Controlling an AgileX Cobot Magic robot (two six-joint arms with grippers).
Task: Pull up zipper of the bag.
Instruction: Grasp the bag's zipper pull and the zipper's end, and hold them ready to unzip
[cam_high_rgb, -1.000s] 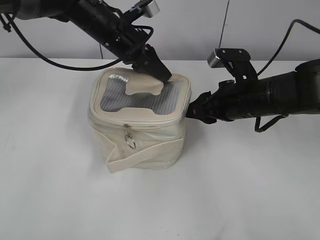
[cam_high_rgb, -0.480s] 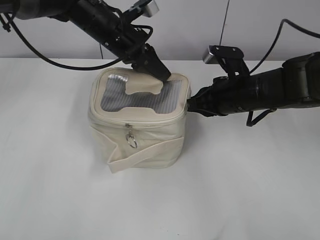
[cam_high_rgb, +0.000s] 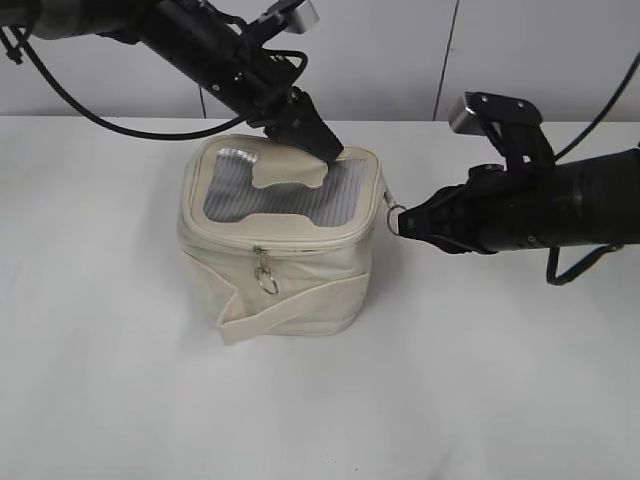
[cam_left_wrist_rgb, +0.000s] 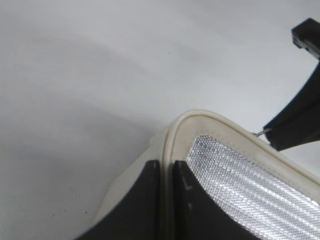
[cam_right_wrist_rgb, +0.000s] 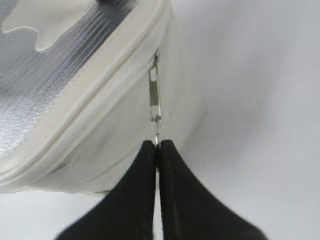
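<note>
At bag's (cam_high_rgb: 285, 262) side, pinched zipper (cam_right_wrist_rgb: 155, 97) pull.

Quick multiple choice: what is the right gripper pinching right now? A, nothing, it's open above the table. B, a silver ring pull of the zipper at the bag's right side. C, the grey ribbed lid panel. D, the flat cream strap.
B: the right gripper is shut on the silver ring pull at the bag's side.

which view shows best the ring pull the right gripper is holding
The right wrist view: the ring pull stretches taut from the zipper into the shut right gripper. The exterior view shows it small beside the bag. The left wrist view catches only a silver glint.
</note>
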